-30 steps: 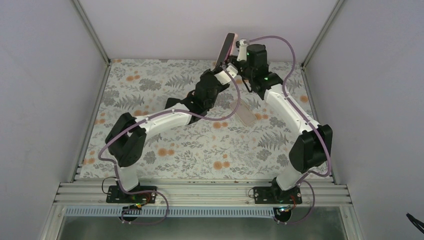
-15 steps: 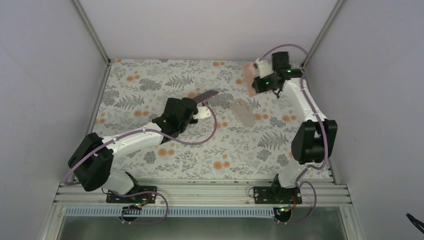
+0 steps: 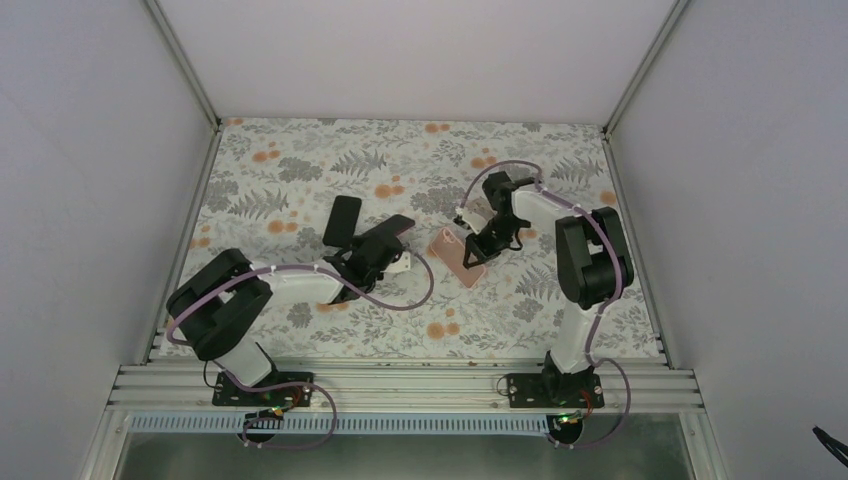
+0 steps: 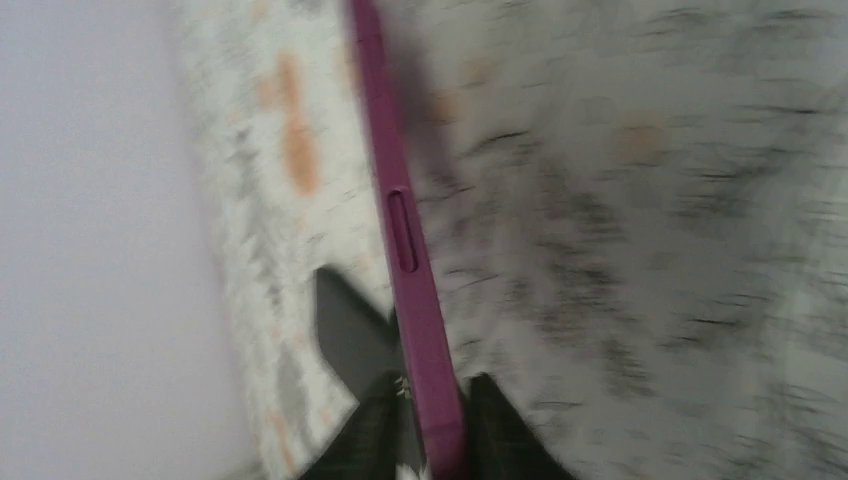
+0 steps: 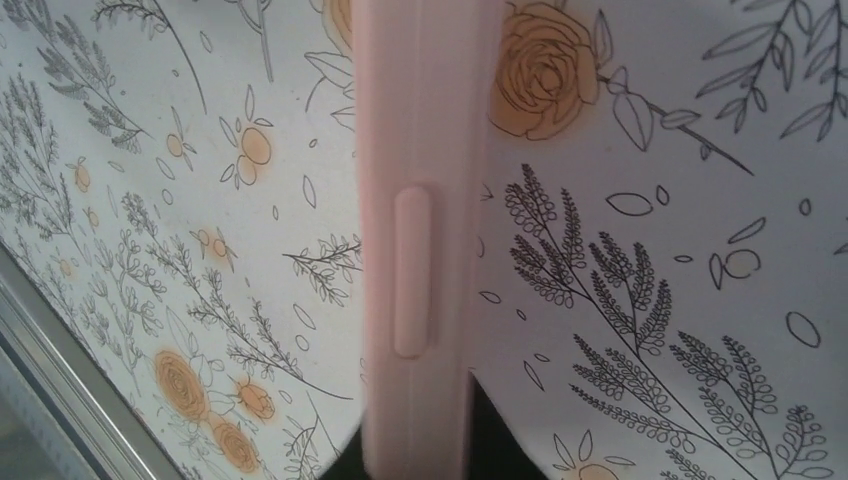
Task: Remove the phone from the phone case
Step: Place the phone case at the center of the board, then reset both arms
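The phone (image 3: 343, 218) is a dark slab with a magenta edge (image 4: 405, 240), held low over the floral cloth at centre left. My left gripper (image 3: 352, 240) (image 4: 430, 400) is shut on its near end. The pink phone case (image 3: 450, 245) lies low at the middle of the table, apart from the phone. In the right wrist view I see it edge-on (image 5: 420, 250) with a raised button cover. My right gripper (image 3: 472, 252) (image 5: 420, 450) is shut on the case. Whether the case touches the cloth I cannot tell.
White walls close in the table on the left, far and right sides, with metal posts (image 3: 180, 60) in the far corners. An aluminium rail (image 3: 400, 385) carrying both arm bases runs along the near edge. The right arm (image 3: 585, 255) is folded over the right half.
Both grippers were together high at the far wall on one object. They parted: the left swung back and left with the phone, the right came down to mid-table with the pink case.
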`<state>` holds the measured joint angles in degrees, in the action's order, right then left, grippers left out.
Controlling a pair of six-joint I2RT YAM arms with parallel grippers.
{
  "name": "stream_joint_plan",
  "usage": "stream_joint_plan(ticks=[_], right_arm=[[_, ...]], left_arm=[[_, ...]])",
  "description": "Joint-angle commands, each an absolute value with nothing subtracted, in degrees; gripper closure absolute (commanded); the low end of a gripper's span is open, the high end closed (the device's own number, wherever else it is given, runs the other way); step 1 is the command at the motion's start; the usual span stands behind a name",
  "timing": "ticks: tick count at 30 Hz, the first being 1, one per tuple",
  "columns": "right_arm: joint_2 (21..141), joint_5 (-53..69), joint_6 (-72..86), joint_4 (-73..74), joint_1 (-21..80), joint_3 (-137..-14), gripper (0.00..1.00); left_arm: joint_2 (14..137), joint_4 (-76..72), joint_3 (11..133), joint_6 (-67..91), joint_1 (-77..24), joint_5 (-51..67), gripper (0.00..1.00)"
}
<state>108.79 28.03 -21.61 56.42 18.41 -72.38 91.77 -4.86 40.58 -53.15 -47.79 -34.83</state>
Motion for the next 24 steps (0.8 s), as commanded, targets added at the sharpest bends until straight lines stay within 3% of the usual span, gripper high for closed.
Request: stream_joint_plan(ticks=[1, 2, 5, 8, 9, 13, 17, 24], right_arm=[[109.79, 28.99, -24.09, 57.58, 18.04, -69.98, 0.75], [109.61, 28.29, -24.47, 58.02, 18.02, -69.66, 0.59], [106.97, 23.28, -25.38, 58.56, 18.03, -69.23, 0.25], [101.38, 16.21, -27.04, 60.41, 17.83, -71.22, 0.02], [99.46, 14.30, -27.63, 61.63, 17.47, -72.90, 0.00], [92.09, 7.17, -27.80, 63.48, 15.46, -81.13, 0.00], [90.37, -3.56, -23.41, 56.45, 11.20, -86.43, 0.00], [92.68, -4.44, -18.54, 45.25, 7.84, -84.90, 0.00]], left_arm=[[91.15, 8.93, 40.78, -51.00, -49.03, -26.01, 0.69], [90.29, 13.45, 41.62, -50.12, -49.04, -22.87, 0.53], [87.20, 24.74, 44.71, -49.11, -49.05, -12.72, 0.03], [84.85, 35.56, 50.52, -46.50, -48.95, -4.19, 0.00], [84.14, 39.35, 53.69, -45.36, -48.61, -1.28, 0.00], [83.58, 54.04, 71.75, -42.72, -40.48, 14.10, 0.00], [84.07, 55.26, 86.54, -38.80, -24.77, 20.79, 0.00], [82.67, 42.35, 87.61, -26.34, -0.40, 16.72, 0.00]])
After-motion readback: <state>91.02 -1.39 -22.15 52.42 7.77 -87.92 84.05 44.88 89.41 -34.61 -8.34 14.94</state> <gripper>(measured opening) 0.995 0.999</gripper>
